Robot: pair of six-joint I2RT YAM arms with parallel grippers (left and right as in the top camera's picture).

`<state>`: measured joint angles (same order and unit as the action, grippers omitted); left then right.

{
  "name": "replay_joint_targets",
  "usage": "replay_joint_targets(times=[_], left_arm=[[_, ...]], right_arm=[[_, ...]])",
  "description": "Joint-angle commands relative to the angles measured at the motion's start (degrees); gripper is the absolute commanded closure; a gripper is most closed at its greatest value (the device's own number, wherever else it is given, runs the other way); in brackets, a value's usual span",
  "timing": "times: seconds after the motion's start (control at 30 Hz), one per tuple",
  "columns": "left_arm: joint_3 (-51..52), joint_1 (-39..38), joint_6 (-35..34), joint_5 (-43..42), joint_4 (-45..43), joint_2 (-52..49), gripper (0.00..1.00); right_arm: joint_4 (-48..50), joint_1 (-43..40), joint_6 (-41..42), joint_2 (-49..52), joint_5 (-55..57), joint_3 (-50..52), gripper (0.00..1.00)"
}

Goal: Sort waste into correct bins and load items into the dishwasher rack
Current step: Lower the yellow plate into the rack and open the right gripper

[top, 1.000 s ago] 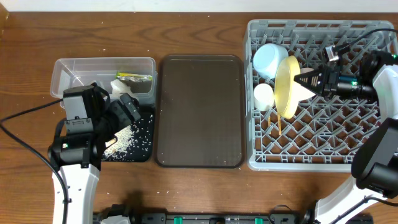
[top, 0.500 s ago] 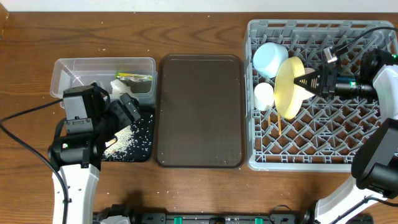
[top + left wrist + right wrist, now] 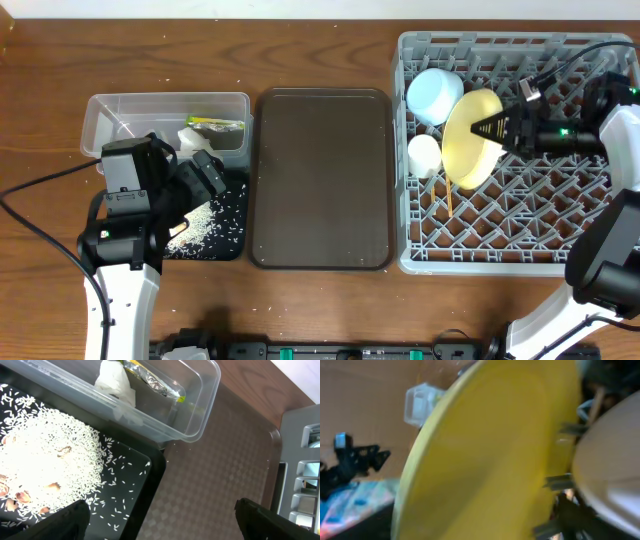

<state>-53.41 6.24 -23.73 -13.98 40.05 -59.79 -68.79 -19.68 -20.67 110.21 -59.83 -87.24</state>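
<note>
L claw spread by black tray; R claw at yellow plate, grip unclear.

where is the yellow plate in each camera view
Overhead: yellow plate stands tilted in the upper left part of the grey rack, right of the white cup.
Left wrist: not in view; only the rack's corner shows at the right edge.
Right wrist: close up and blurred, filling most of the frame.
Shared landmark: the grey rack, seen in all three.

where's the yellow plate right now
In the overhead view, the yellow plate leans in the dishwasher rack on the right, beside the blue bowl and white cup.
</note>
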Motion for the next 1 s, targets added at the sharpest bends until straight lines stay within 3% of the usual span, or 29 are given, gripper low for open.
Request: replay_joint_targets(times=[0.0, 0.27, 0.67, 0.97], left_arm=[[-1.25, 0.22, 0.72, 0.13, 0.02, -0.07, 0.04], [-1.25, 0.22, 0.72, 0.13, 0.02, -0.07, 0.04], [-1.25, 0.22, 0.72, 0.13, 0.02, -0.07, 0.04], [-1.25, 0.22, 0.72, 0.13, 0.02, -0.07, 0.04]], right_arm=[[2.47, -0.63, 7.19, 0.31, 4.35, 0.26, 0.01], [8.02, -0.66, 12.13, 0.26, 4.92, 0.09, 0.01], [5.86, -0.66, 13.60, -0.81, 4.63, -6.67, 0.01], [5.60, -0.66, 17.05, -3.85, 20.13, -10.60, 0.01]])
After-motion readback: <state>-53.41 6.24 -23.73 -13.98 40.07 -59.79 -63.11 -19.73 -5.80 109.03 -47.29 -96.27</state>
